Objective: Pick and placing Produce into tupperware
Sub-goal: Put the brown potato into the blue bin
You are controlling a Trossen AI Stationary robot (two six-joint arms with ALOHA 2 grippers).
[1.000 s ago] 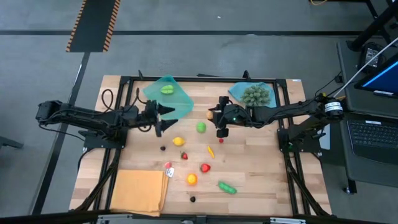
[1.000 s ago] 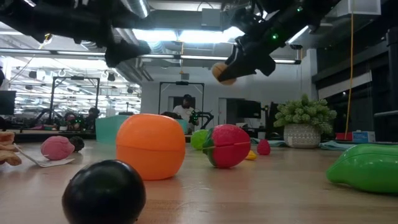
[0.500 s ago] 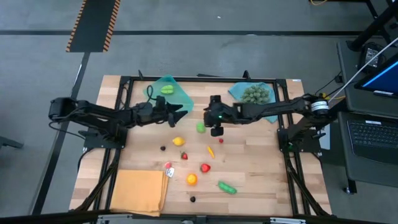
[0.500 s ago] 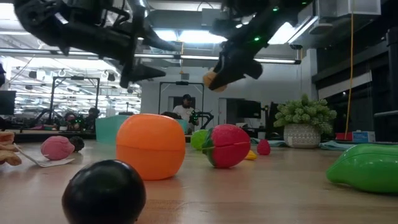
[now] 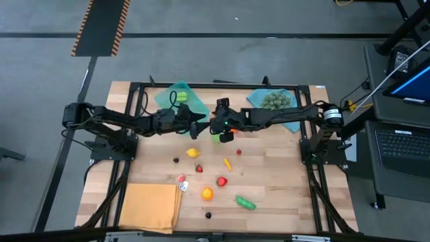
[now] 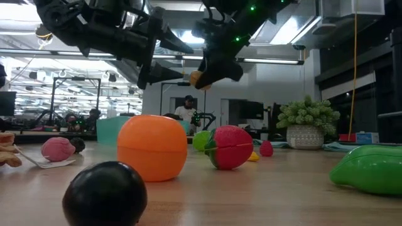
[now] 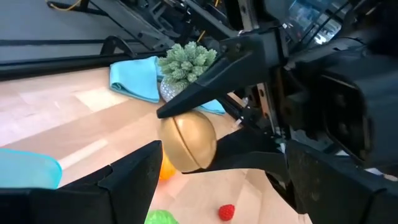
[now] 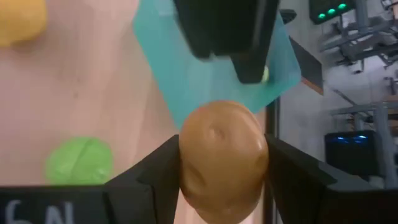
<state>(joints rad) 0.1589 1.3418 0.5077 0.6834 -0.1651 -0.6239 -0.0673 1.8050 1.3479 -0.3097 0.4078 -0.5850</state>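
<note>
Midair, the right gripper (image 8: 221, 186) pinches a tan potato-like piece (image 8: 222, 158) of produce between its fingers, just short of the teal tupperware (image 5: 190, 103), where one green piece (image 5: 180, 97) already lies. The left gripper (image 5: 199, 121), fingers spread, hovers facing it, nearly touching. The carry looks nearly done; next, the left gripper must close on the potato and the right release it. From overhead, the arms hide the potato itself and part of the tray.
</note>
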